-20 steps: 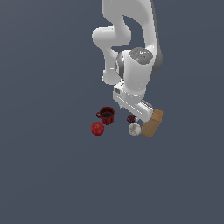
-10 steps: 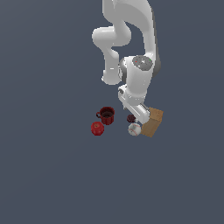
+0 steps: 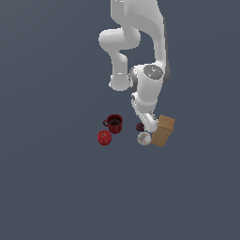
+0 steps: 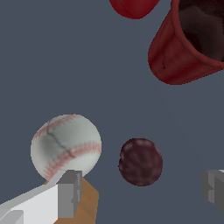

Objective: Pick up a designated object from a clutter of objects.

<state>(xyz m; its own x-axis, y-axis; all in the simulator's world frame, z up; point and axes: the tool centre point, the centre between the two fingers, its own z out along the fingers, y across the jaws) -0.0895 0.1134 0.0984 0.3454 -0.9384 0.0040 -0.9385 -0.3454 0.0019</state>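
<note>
The small dark maroon lump [image 4: 140, 161] lies on the grey floor, between the white ball with red stitches [image 4: 66, 145] and the red mug [image 4: 189, 41]. In the exterior view the lump [image 3: 139, 127] peeks out beside the hand. My gripper [image 4: 142, 192] is open, its grey fingertips [image 4: 70, 194] standing wide on either side of the lump, just above it and not touching. In the exterior view the gripper [image 3: 148, 125] hangs low over the lump, above the white ball [image 3: 144, 138].
The tan box [image 3: 163, 130] stands close on the exterior view's right of the gripper, and its corner shows under one finger [image 4: 85, 205]. The red mug [image 3: 114, 123] and the red apple-like ball [image 3: 104, 137] sit toward the exterior view's left.
The arm has lowered and the hand has come down over the lump, between the mug and the box. The objects have not moved.
</note>
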